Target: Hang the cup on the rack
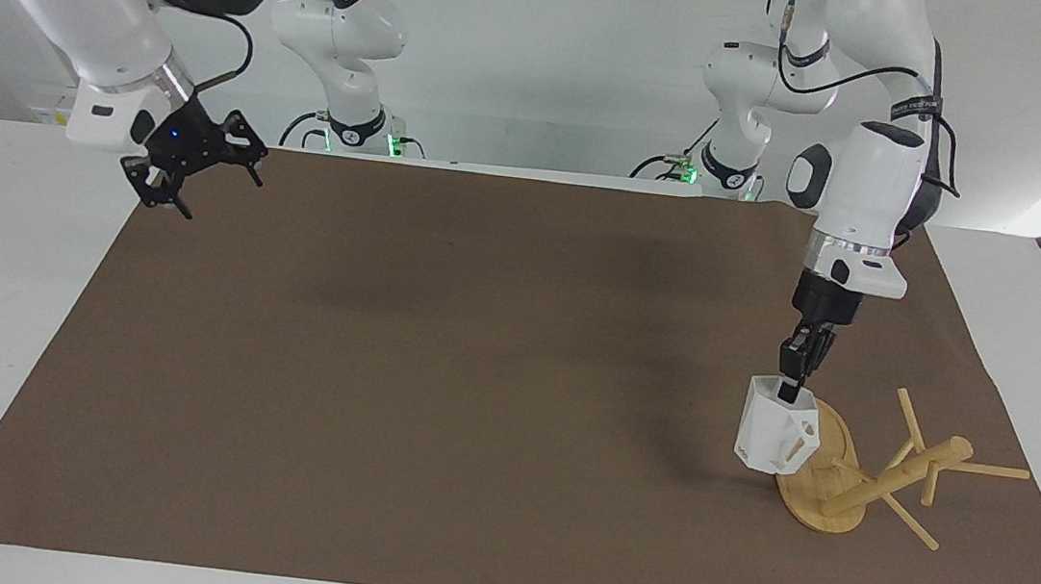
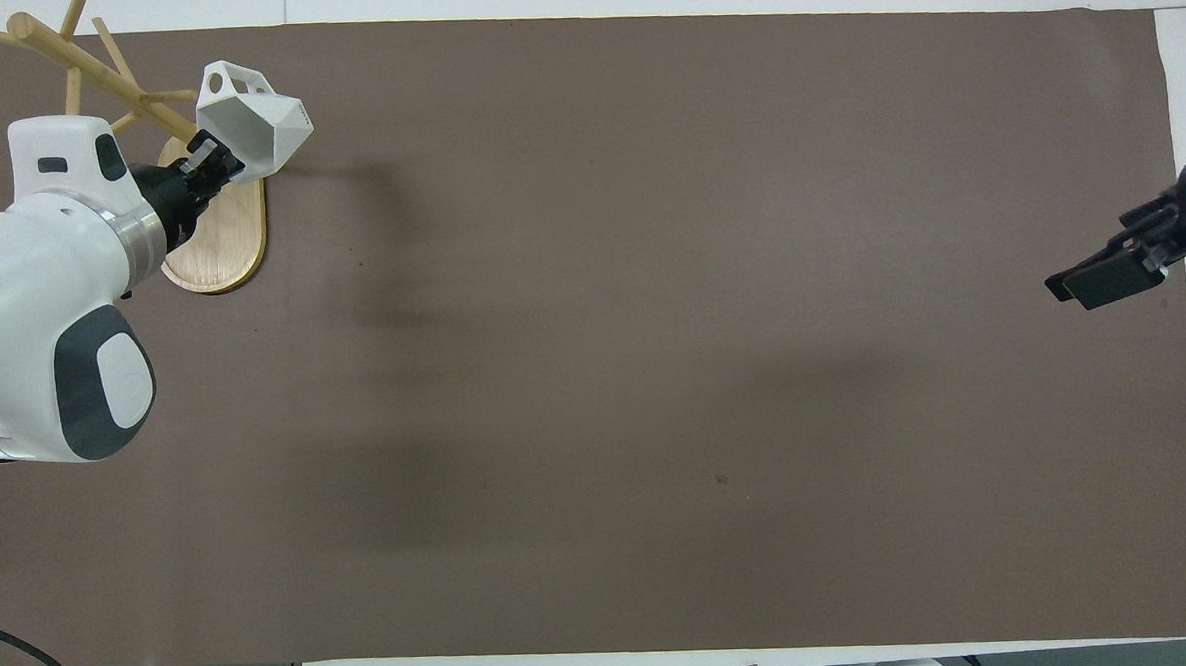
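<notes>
- Step in hand, judged: bring the cup (image 1: 776,438) to the rack (image 1: 860,468) and get its handle onto a peg. Rack stands upright at lower right of facing view, base flat on the mat, post upright, pegs splayed; so no peg is properly upright.
- To do it well: pick a peg that angles upward, line the handle hole w/ that peg's tip, slide along the peg's axis, not straight down. Go slow; a bump could tip the rack.
- Left gripper (image 1: 791,383): fingers pressed together on the cup's rim wall, one finger inside. Cup hangs tilted, in front of the rack's base in facing view; contact w/ base can't be told.
- In overhead view, cup (image 2: 249,123) sits upper left, handle hole toward the top edge, next to the pegs.
- Right gripper (image 1: 190,168): fingers spread, holds nothing, raised at upper left of facing view over the mat (image 1: 432,399) corner; arm is moving.
</notes>
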You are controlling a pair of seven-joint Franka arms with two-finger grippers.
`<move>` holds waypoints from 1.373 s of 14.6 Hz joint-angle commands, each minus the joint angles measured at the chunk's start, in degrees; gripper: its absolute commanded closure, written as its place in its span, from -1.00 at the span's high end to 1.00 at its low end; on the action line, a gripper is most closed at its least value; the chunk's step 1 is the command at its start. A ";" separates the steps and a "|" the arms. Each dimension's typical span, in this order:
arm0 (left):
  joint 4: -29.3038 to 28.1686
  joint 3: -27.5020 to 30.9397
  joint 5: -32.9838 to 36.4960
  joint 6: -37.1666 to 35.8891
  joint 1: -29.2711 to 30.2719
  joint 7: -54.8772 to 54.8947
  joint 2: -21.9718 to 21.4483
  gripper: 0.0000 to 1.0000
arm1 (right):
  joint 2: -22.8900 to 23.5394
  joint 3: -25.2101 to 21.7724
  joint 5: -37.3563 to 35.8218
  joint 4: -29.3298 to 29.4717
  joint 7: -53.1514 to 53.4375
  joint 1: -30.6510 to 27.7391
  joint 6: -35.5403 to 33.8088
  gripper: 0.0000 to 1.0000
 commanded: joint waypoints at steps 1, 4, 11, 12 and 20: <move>-0.57 -0.80 -1.04 2.04 1.52 0.86 0.81 -1.00 | 0.76 -3.43 -4.87 2.28 9.98 2.00 -2.91 1.00; -0.48 -0.97 -1.04 1.95 3.63 4.44 1.77 -1.00 | -0.99 -7.37 -5.50 -1.23 20.24 2.52 -1.24 1.00; 1.10 -1.06 -1.83 1.68 3.98 5.69 3.45 -1.00 | -1.26 -5.45 -5.41 -1.68 29.15 2.53 -0.89 1.00; 1.10 -1.06 -1.83 1.68 4.59 5.78 3.45 -1.00 | -1.09 -5.46 -5.41 -1.76 29.16 2.18 -0.89 1.00; 2.34 -1.06 -2.80 1.16 6.61 5.87 3.80 -1.00 | -1.44 -5.54 -5.41 -2.29 28.81 1.91 -0.98 1.00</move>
